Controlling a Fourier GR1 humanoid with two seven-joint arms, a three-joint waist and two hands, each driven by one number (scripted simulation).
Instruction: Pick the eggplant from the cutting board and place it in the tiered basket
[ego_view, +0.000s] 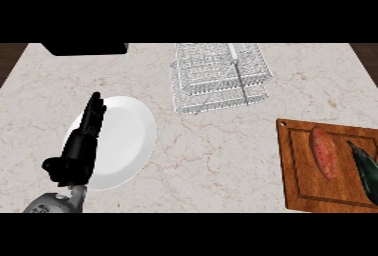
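My left hand (80, 145) rests open over the white plate (129, 145); I'd bring the unseen right hand lengthwise onto the eggplant (366, 171) at the cutting board's (295, 165) right edge.

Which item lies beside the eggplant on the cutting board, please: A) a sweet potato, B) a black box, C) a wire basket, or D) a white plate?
A: a reddish sweet potato lies just left of the dark eggplant on the wooden cutting board.
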